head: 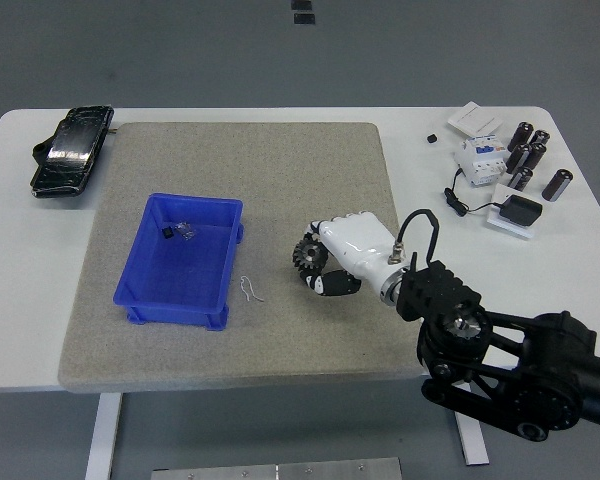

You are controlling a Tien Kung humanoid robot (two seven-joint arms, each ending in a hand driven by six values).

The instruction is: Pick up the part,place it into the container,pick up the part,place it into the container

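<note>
My right hand (318,268), white with a black arm, reaches in from the lower right over the grey mat (240,160). Its fingers are curled around a dark toothed gear (305,256), held at the hand's left end. A smaller black gear that lay on the mat here is hidden by the hand. The blue container (140,285) stands on the left half of the mat, about a hand's width left of the gear. Inside it lie a small black part (166,234) and a clear part (187,232). My left hand does not show.
A white wire clip (250,290) lies on the mat between container and hand. A black pouch (70,150) sits at the table's far left. At the far right stand dark cylinders (528,155), a white breaker (479,155) and a black adapter (521,211) with cable.
</note>
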